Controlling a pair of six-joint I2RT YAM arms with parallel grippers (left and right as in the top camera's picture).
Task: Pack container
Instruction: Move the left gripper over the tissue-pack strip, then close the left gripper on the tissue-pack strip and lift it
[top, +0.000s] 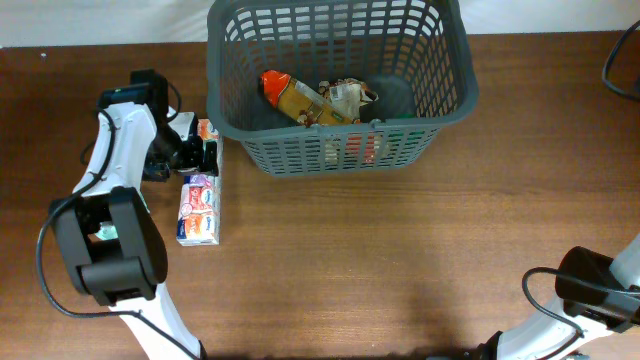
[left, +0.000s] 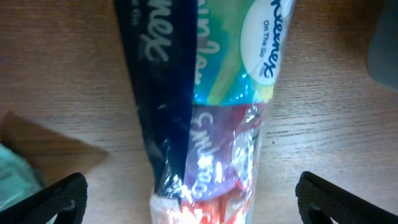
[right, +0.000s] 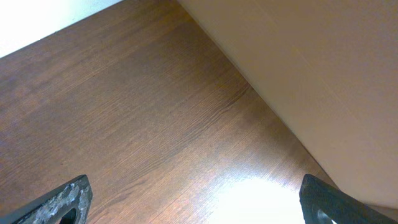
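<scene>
In the right wrist view the right gripper (right: 193, 204) hangs over bare table (right: 124, 124), jaws wide apart. The left gripper (left: 193, 199), jaws also spread, straddles a Kleenex tissue pack (left: 205, 93) whose print is legible only in the left wrist view. Top centre of the overhead view sits the container (top: 300, 131): dark grey, lattice-sided, thick-rimmed, holding an orange-and-gold packet and a crumpled wrapper (top: 347, 95).
</scene>
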